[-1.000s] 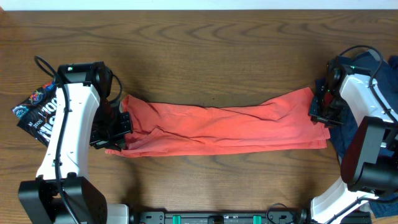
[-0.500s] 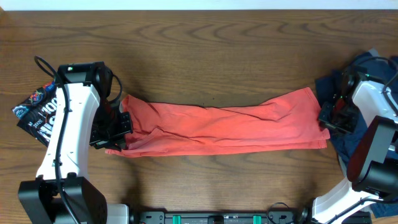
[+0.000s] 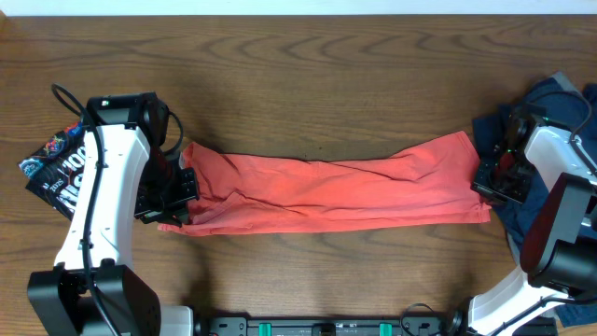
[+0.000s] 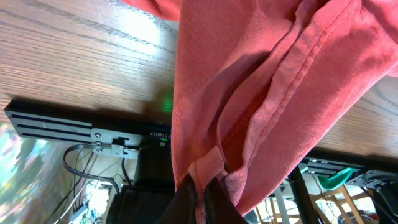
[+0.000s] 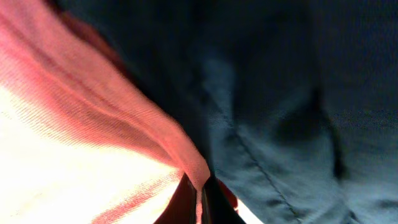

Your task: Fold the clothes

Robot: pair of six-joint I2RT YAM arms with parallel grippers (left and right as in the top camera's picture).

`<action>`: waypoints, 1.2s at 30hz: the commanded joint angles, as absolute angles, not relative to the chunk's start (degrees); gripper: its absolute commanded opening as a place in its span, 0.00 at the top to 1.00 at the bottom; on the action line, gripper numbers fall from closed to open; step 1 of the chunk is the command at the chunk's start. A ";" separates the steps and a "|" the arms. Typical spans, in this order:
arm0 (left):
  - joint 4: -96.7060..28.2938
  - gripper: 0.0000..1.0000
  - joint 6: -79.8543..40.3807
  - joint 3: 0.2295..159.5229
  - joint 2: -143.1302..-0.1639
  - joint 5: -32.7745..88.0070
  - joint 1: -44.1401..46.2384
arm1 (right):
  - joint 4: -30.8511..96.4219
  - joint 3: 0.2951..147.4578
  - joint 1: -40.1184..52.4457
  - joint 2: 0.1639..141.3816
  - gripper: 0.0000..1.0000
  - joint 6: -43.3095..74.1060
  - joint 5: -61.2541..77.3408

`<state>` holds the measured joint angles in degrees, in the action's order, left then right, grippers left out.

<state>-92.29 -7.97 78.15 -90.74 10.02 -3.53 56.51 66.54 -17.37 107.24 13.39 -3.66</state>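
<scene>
A red shirt (image 3: 326, 191) lies stretched in a long band across the wooden table. My left gripper (image 3: 177, 198) is shut on its left end; in the left wrist view the red cloth (image 4: 261, 106) hangs from the pinched jaws (image 4: 202, 193). My right gripper (image 3: 487, 177) is shut on the shirt's right edge; in the right wrist view a red fold (image 5: 124, 124) runs into the closed fingertips (image 5: 200, 196). Dark blue clothes (image 3: 546, 121) lie under and behind the right gripper, and fill the right wrist view (image 5: 292, 106).
A black printed garment (image 3: 56, 163) lies at the table's left edge beside the left arm. The dark blue pile sits at the right edge. The table's near edge with a black rail (image 3: 326, 327) runs along the bottom.
My right gripper moved slightly down toward the table, while the shirt's right end stayed in place. The left arm has not moved.
</scene>
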 commanded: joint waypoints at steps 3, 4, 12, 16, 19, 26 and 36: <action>-94.00 0.94 -8.88 77.95 -89.69 8.91 -3.55 | 54.59 68.47 -17.41 107.37 0.73 14.94 -6.57; -94.00 0.94 -8.88 77.95 -89.69 8.88 -3.55 | 54.11 68.47 -17.41 107.37 0.73 14.81 -5.98; -94.04 0.94 -8.88 77.95 -89.69 8.91 -3.55 | 52.36 68.14 -17.19 107.39 0.71 12.99 -2.87; -94.00 0.94 -8.88 77.95 -89.69 8.91 -3.55 | 50.98 68.03 -17.19 108.44 0.70 12.97 -2.55; -94.02 0.94 -8.88 77.95 -89.69 8.91 -3.55 | 50.41 68.03 -17.19 109.49 0.74 12.97 -1.26; -94.00 0.94 -8.88 77.95 -89.69 8.91 -3.55 | 50.17 68.03 -17.21 109.75 0.99 12.69 -1.06; -93.97 0.94 -8.88 77.95 -89.69 8.91 -3.55 | 62.48 73.10 -17.23 105.84 0.99 12.80 -0.05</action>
